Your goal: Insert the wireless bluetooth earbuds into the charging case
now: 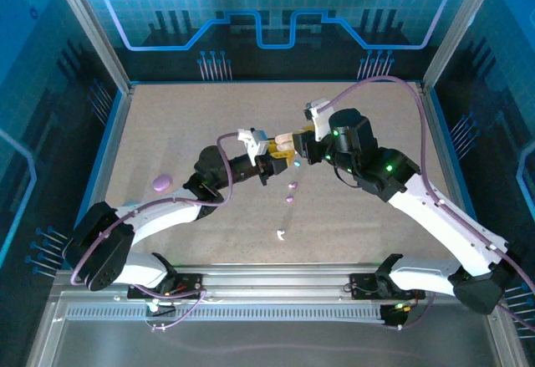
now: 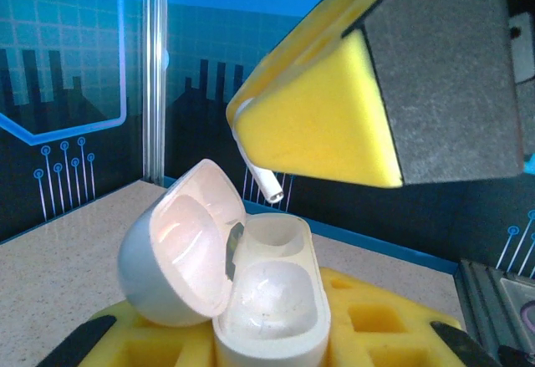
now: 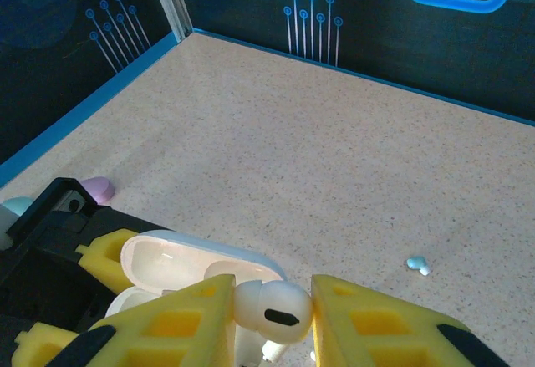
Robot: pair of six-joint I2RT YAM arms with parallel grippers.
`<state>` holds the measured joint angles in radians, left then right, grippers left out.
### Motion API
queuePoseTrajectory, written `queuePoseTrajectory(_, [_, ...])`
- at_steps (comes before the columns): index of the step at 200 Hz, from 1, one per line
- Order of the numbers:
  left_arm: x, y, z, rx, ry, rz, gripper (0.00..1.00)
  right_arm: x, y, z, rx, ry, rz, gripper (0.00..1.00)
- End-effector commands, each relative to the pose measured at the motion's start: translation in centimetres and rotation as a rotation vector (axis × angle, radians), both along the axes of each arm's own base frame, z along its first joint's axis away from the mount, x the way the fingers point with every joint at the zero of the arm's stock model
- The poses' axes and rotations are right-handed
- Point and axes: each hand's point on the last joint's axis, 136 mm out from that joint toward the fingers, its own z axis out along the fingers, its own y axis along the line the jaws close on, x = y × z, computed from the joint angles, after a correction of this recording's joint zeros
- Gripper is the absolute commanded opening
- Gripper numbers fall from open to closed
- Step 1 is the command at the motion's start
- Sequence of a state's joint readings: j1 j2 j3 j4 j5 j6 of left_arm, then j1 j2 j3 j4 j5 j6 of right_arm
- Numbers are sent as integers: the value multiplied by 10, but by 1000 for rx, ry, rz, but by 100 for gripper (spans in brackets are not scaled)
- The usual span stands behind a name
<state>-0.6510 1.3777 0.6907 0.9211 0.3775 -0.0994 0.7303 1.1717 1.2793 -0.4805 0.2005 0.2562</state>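
The left arm point(image 1: 167, 212) and the right arm point(image 1: 435, 216) meet above the middle of the surface point(image 1: 192, 124). The left jaws are closed on a white charging case point(image 2: 272, 300). Their yellow foam pads point(image 2: 368, 325) press on its lower body from both sides. The case stands upright, and its lid point(image 2: 180, 246) is swung open to the left in the left wrist view. The right jaws are closed on a white earbud point(image 3: 272, 307) — its rounded head sits between their own yellow pads point(image 3: 167, 325), and the thin stem point(image 2: 269, 185) points down out of the grip. The tip of the stem hangs just above the open body of the case, close to the rim but apart from it, so this bud is not yet inside. The other earbuds lie loose on the surface. A teal earbud point(image 1: 296, 166) lies just on the near side of the two sets of jaws. Two purple earbuds point(image 1: 292, 186) lie close together, a little nearer to the arm bases. A second white earbud point(image 1: 282, 234) lies alone, even nearer. A purple case point(image 1: 161, 184) rests on the left part of the surface — well apart from the buds and just beside the left arm.
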Motion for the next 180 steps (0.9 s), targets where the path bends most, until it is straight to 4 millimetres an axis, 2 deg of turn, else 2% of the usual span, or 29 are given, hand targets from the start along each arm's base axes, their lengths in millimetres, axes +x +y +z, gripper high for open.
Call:
queuePoseTrajectory(1, [1, -2, 22, -53, -35, 3, 25, -5, 7, 9, 30, -33, 35, 29])
queuePoseTrajectory(52, [0, 0, 26, -63, -41, 10, 25, -4, 8, 0, 10, -22, 43, 29])
queuePoseTrajectory(134, [2, 4, 32, -85, -35, 32, 25, -15, 16, -10, 1, -3, 125, 28])
queuePoseTrajectory(180, [-1, 5, 32, -83, -77, 32, 24, -23, 19, -14, -11, 19, 173, 32])
